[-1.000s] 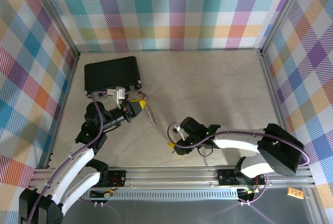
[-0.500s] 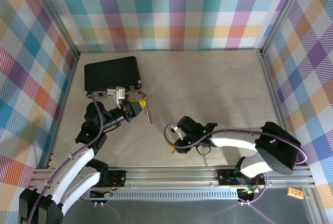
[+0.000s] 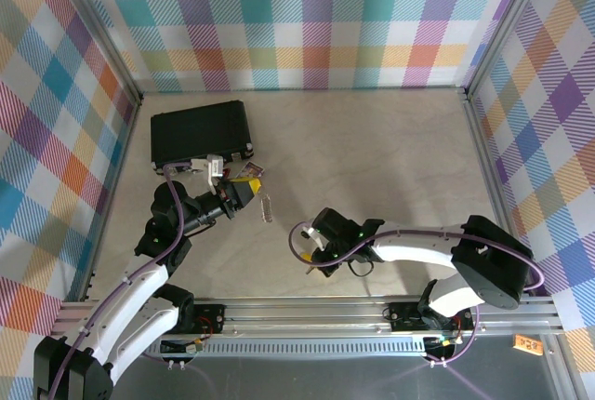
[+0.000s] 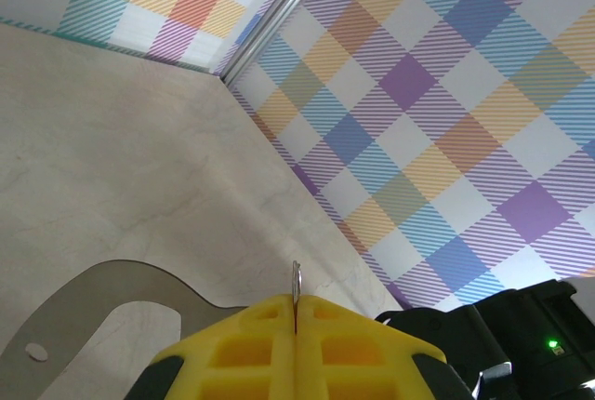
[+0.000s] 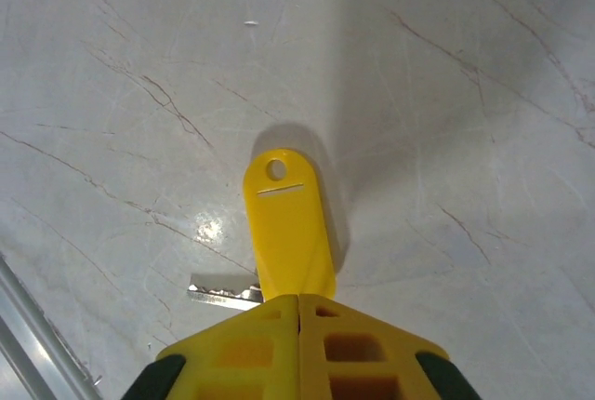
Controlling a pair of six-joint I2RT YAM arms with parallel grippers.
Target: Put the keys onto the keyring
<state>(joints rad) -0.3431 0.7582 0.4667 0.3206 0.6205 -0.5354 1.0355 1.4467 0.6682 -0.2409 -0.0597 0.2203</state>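
A black case (image 3: 200,133) is seen lying flat at about 10 o'clock on the worktop (image 3: 390,158). Its ribbed top is turned to the overhead camera. The inside is hidden, so what it contains cannot be told.

The left tool (image 3: 251,193) is held just off the case's 5 o'clock corner and is pointed towards 3 o'clock. Its jaws are closed fully on the keyring (image 3: 268,208). In the left wrist view the keyring is seen edge-on as a thin strip of metal pinched in the seam between the yellow fingertips (image 4: 242,349). From above, the ring is shown projecting from the tool towards 5 o'clock, over bare worktop.

The right tool (image 3: 314,260) is lowered near the 6 o'clock edge of the worktop and is pointed towards 9 o'clock. Its jaws are closed, and the two yellow pads (image 5: 358,349) are seen meeting with no gap. The key (image 5: 286,219) is found directly in front of them, flat against the worktop. The holed end of its yellow head is pointed away from the tool. The short silver blade (image 5: 221,293) is shown sticking out sideways beside the pads. The near end of the head is covered by the fingertips, so whether it is gripped or merely overlapped cannot be told.

The key is kept well apart from the keyring, at about 5 o'clock from it.
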